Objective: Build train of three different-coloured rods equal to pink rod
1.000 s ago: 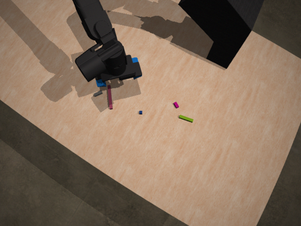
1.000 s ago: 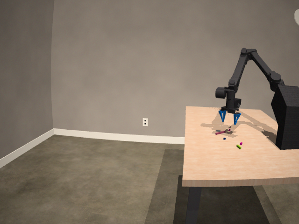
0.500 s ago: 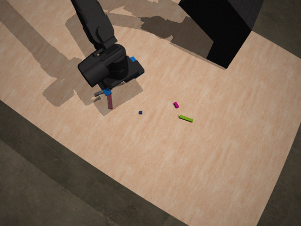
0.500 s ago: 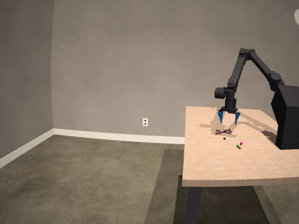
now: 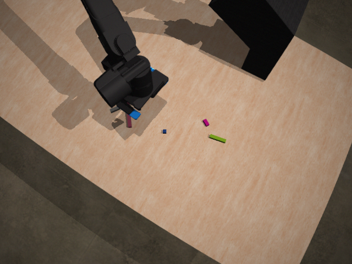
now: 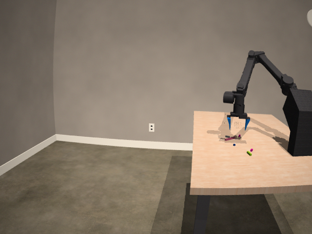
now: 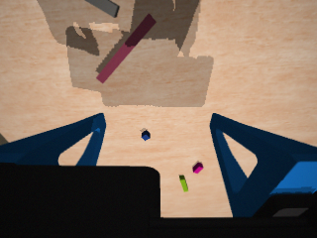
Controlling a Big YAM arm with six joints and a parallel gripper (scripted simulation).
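Note:
My gripper [image 5: 150, 98] [image 6: 238, 129] [image 7: 158, 119] is open and empty, above the table. The dusky pink rod [image 5: 129, 121] [image 6: 229, 138] [image 7: 127, 48] lies flat, partly under the gripper's shadow. The short grey rod [image 5: 114, 109] [image 6: 227, 136] [image 7: 105, 7] lies beside it, not touching. The small blue rod [image 5: 164, 131] [image 6: 234, 145] [image 7: 145, 135] lies alone, seen between the fingers in the wrist view. The magenta rod [image 5: 205, 122] [image 6: 251, 149] [image 7: 198, 168] lies near the lime rod [image 5: 217, 138] [image 6: 249, 153] [image 7: 183, 183], apart and at another angle.
Another magenta-looking rod [image 6: 239, 135] shows beyond the pink rod in the exterior view; the arm hides it in the top view, and its length is unclear. A large black block [image 5: 264, 56] [image 6: 302, 130] stands on the table [image 5: 227, 198] [image 6: 226, 173] by the arm's base.

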